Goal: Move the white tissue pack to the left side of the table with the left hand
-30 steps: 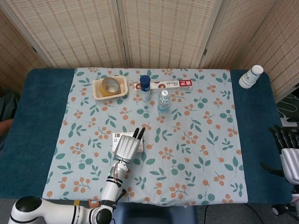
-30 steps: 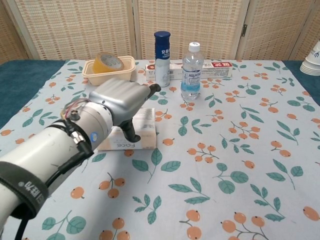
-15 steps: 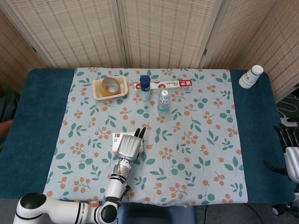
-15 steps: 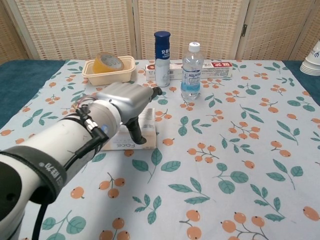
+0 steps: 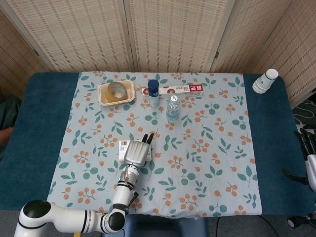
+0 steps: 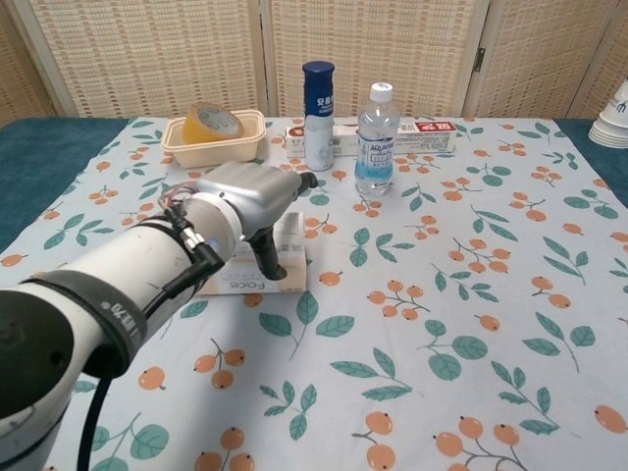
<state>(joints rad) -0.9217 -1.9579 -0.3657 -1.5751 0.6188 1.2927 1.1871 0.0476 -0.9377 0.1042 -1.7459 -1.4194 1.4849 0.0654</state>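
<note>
Left robot hand over the white tissue pack, directly beneath its palm, thumb down at the pack's right edge; grip unclear. Right robot hand far off.

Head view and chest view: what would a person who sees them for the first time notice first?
The big silver left hand, low and left of centre, lies over the white tissue pack on the floral cloth, its thumb reaching down to the pack's near edge. Behind it stand a blue-capped can and a water bottle, with a toothpaste box lying behind them.
</note>
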